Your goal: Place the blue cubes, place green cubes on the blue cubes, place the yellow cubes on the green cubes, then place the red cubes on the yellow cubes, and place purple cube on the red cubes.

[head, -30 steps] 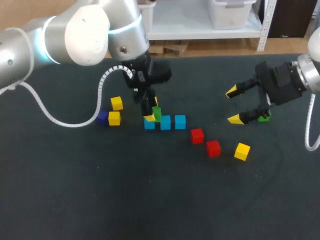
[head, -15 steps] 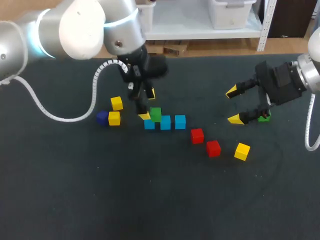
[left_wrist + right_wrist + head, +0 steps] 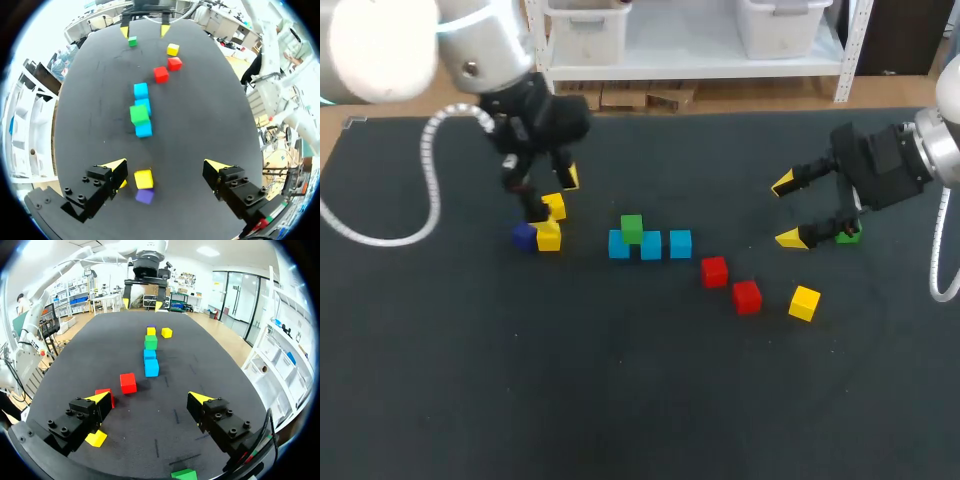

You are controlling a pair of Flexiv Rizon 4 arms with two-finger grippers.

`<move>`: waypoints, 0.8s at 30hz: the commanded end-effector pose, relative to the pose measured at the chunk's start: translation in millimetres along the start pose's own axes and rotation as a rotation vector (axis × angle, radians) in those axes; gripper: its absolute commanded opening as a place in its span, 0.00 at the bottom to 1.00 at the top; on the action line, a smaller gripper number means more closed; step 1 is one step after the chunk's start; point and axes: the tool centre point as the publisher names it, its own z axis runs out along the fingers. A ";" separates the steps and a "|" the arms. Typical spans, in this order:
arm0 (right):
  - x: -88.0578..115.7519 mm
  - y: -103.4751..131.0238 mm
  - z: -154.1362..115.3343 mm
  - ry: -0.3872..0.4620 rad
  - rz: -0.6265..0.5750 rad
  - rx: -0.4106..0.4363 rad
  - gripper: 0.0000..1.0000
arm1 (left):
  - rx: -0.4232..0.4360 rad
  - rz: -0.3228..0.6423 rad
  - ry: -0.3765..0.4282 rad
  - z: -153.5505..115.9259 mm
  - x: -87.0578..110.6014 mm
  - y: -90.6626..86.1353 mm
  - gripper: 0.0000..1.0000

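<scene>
Dark table (image 3: 620, 400): left pincer (image 3: 551, 196) and right pincer (image 3: 787, 211) both gape empty; green cube (image 3: 631, 228) seemingly atop blue cubes (image 3: 651, 246).

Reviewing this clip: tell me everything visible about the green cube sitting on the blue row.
The green cube is small and plain, one solid colour with matte-looking faces. It sits upright on the row of three blue cubes, toward the row's left end in the head view, roughly squared to them. Nothing else touches it, and nothing lies on top.
</scene>
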 end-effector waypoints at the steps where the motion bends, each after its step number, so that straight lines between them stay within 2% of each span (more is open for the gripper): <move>1: 0.5 -0.5 0.8 -0.003 -0.001 0.000 1.00 | -0.066 0.033 -0.054 -15.5 20.6 -29.4 1.00; 7: 0.5 -0.5 0.8 -0.003 -0.001 0.000 1.00 | -0.055 0.105 -0.067 -30.3 36.3 -39.3 1.00; 15: 0.5 -0.5 0.8 -0.003 -0.001 0.000 1.00 | -0.031 0.226 -0.042 -45.5 42.2 -46.1 1.00; 24: 0.5 -0.5 0.8 -0.003 -0.001 0.000 1.00 | -0.017 0.232 -0.027 -47.3 42.8 -47.4 1.00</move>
